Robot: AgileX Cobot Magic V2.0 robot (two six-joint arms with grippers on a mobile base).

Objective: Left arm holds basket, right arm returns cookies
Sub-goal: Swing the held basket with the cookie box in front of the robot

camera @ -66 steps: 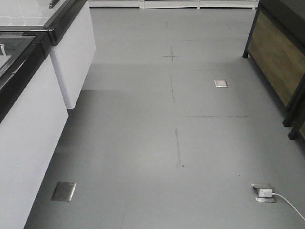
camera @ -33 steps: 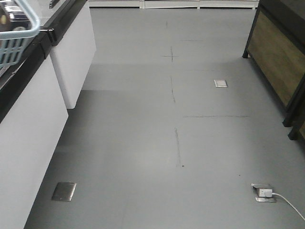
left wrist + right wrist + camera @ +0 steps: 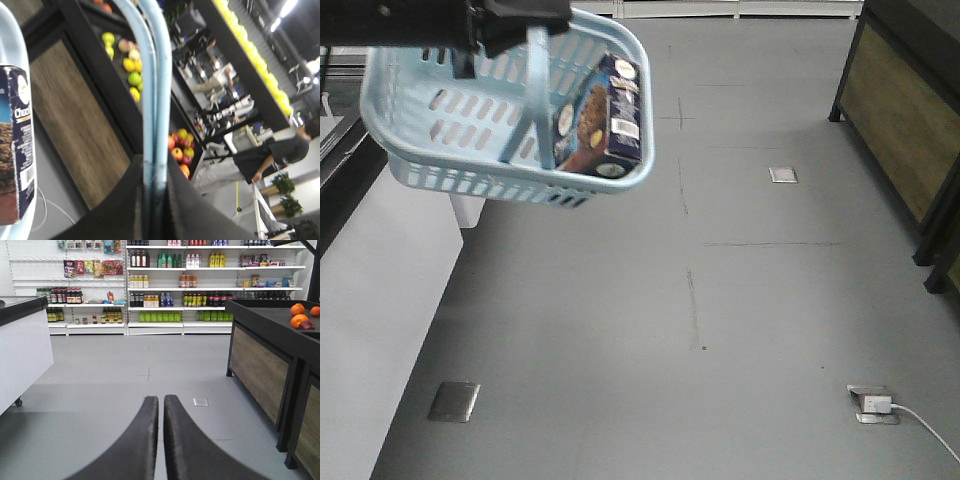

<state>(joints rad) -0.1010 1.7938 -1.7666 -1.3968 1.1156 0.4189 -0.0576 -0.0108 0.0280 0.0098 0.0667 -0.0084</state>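
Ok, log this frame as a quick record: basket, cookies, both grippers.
basket: hanging in the air above the floor
cookies: inside the basket, standing at one end
left gripper: fingers shut on both handles
right gripper: fingers shut, holding nothing

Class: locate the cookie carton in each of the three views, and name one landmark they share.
Front view: cookies upper left of centre, inside the basket.
Left wrist view: cookies at the far left edge.
Right wrist view: not in it.
Shared landmark: the wood-panelled black stand.
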